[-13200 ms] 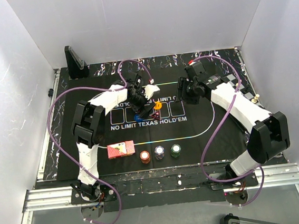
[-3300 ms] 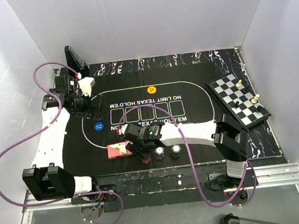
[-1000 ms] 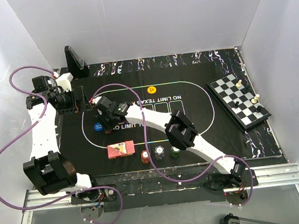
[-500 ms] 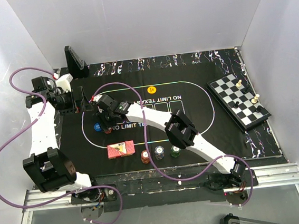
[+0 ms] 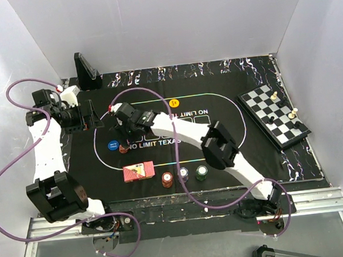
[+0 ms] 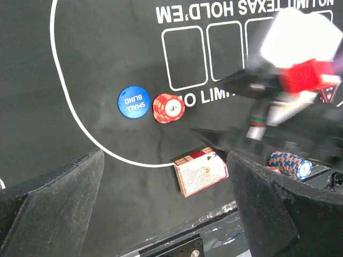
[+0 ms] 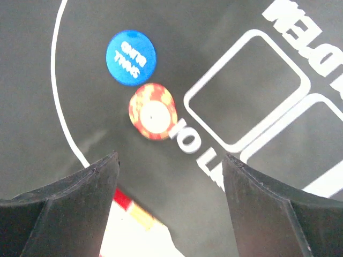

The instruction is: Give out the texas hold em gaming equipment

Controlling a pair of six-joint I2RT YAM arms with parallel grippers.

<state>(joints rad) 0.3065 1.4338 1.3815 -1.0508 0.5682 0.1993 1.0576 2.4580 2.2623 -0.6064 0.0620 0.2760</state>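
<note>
A red chip stack [image 5: 123, 148] lies on the black mat beside the blue "small blind" disc [image 5: 112, 146]. My right gripper [image 5: 125, 133] hovers just beyond it, open, with nothing between its fingers. In the right wrist view the red chip stack [image 7: 153, 112] and blue disc [image 7: 131, 57] lie past the open right gripper [image 7: 169, 203]. The red card deck [image 5: 138, 171] rests near the front, with three chip stacks [image 5: 182, 174] to its right. My left gripper [image 5: 93, 116] stands open and empty over the mat's left edge. A yellow disc [image 5: 173, 103] lies at the far side.
A chessboard [image 5: 273, 115] with a few pieces sits at the right. A black stand [image 5: 85, 70] is at the back left corner. The right arm stretches diagonally across the mat's middle. White walls enclose the table on three sides.
The right gripper has opened and drawn back and up from the red chip stack, which stays on the mat beside the blue disc. The left arm has risen and moved to the left.
</note>
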